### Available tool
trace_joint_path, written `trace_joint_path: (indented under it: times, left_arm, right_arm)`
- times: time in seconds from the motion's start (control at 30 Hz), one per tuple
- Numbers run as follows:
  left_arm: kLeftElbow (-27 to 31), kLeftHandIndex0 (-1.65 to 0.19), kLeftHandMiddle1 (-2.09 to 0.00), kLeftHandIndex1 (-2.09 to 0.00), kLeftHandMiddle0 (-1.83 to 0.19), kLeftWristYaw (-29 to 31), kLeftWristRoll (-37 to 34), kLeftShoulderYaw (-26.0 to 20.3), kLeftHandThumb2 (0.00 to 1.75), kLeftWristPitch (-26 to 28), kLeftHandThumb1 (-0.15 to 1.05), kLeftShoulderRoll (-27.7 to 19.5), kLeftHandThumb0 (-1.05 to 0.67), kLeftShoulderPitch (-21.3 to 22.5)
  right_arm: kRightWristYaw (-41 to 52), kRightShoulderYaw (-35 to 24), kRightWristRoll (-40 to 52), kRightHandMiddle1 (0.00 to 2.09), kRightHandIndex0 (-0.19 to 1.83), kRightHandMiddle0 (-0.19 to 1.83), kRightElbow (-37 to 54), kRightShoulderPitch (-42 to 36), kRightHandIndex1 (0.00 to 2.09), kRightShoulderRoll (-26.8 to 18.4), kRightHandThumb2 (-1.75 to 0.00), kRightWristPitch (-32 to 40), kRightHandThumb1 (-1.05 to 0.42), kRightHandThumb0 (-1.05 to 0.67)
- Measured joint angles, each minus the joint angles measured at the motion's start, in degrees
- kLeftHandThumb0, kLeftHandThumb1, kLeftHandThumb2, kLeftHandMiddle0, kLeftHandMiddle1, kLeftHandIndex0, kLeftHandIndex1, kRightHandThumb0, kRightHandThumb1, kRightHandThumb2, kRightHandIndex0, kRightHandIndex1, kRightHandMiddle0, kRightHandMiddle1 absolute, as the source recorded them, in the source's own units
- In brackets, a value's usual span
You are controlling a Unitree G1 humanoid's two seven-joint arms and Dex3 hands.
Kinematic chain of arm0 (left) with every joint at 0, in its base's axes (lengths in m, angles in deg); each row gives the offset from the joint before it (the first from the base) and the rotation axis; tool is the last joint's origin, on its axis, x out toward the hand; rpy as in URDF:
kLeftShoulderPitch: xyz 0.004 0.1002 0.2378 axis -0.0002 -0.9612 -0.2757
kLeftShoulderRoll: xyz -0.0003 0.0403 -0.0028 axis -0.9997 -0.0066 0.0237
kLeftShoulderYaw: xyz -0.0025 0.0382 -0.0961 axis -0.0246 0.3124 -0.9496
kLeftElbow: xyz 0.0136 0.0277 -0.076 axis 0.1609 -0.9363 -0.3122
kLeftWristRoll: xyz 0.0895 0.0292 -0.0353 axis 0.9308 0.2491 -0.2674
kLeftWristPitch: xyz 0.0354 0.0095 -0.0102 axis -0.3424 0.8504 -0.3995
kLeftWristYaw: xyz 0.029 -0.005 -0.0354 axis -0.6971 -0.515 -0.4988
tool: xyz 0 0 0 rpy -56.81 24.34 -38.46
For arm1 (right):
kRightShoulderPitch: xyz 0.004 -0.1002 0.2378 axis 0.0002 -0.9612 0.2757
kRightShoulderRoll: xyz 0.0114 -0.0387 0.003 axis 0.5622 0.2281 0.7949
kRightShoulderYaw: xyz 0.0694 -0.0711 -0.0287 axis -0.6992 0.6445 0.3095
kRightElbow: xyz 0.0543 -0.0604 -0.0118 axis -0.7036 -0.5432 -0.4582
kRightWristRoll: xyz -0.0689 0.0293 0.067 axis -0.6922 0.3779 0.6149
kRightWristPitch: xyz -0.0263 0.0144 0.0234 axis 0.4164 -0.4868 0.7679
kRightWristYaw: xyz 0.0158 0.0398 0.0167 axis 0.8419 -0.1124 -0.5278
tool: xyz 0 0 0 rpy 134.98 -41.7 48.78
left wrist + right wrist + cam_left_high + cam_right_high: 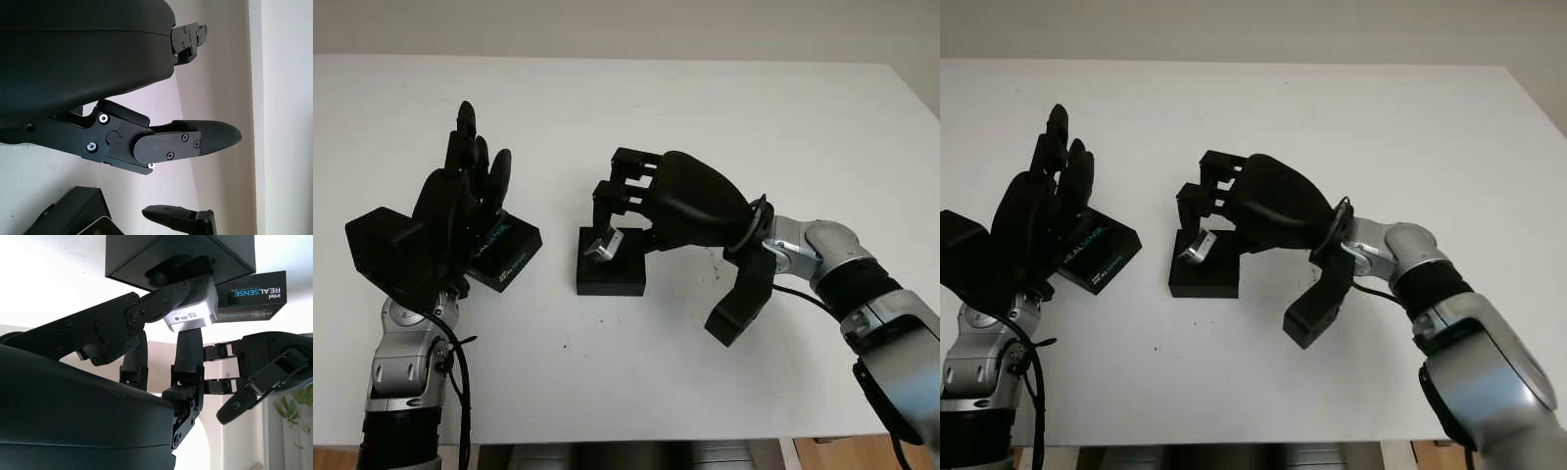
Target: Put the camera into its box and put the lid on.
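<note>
- The right hand [626, 211] reaches in from the right, over the middle of the white bench [705, 108], its fingers clamped on the camera [604, 246].
- The camera is a small silver block. In the right wrist view it [193, 308] sits between the fingers [161, 301], a white label on the side facing the wrist.
- The camera is held just over the box [610, 266], at the box's far left part; whether it touches the inside I cannot tell.
- The box is black, square and open at the top, and sits on the bench near the middle.
- The lid [506, 250] lies flat on the bench to the left of the box, apart from it, turned at an angle. It is black with blue lettering; the right wrist view shows it [254, 296] beyond the box [146, 257], printed "intel REALSENSE".
- The left hand [460, 196] is open and raised upright at the left, in front of the near left part of the lid, holding nothing.
- In the left wrist view one finger [195, 142] points across the pale bench, with a corner of the box [78, 215] beside it.
</note>
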Motion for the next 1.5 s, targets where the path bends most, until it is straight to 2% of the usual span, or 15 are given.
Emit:
trace_joint_path:
  times: [0.63, 0.93, 1.3, 1.5]
  left_arm:
    - [1.8, 0.19, 0.0, 0.0, 0.19, -0.6, 0.9, -0.1, 0.46, 0.8, 1.05, 0.0, -0.73, -1.4]
    - [2.3, 0.19, 0.0, 0.0, 0.19, -0.8, 0.9, -0.1, 0.46, 1.4, 1.05, 0.1, -0.7, -1.5]
    - [2.4, 0.19, 0.0, 0.0, 0.19, -0.8, 0.9, -0.1, 0.47, 1.4, 1.05, 0.1, -0.69, -1.5]
    - [2.4, 0.19, 0.0, 0.0, 0.19, -0.8, 0.9, -0.1, 0.47, 1.4, 1.05, 0.1, -0.68, -1.5]
  right_arm:
    - [0.5, 0.3, -0.2, 1.49, 0.36, 0.48, -1.4, 0.8, 1.46, 1.6, -0.05, -0.1, -0.95, -0.37]
    - [-2.6, 2.8, -3.8, 1.47, 0.32, 0.47, -2.5, 2.5, 1.46, 0.9, -0.05, 1.5, -0.94, -0.35]
    - [-3.1, 4.2, -5.0, 1.42, 0.37, 0.49, -3.2, 3.2, 1.33, -0.9, -0.06, 2.5, -0.95, -0.33]
    - [-3.3, 4.2, -5.0, 1.4, 0.33, 0.49, -3.2, 3.2, 1.31, -1.1, -0.05, 2.6, -0.94, -0.37]
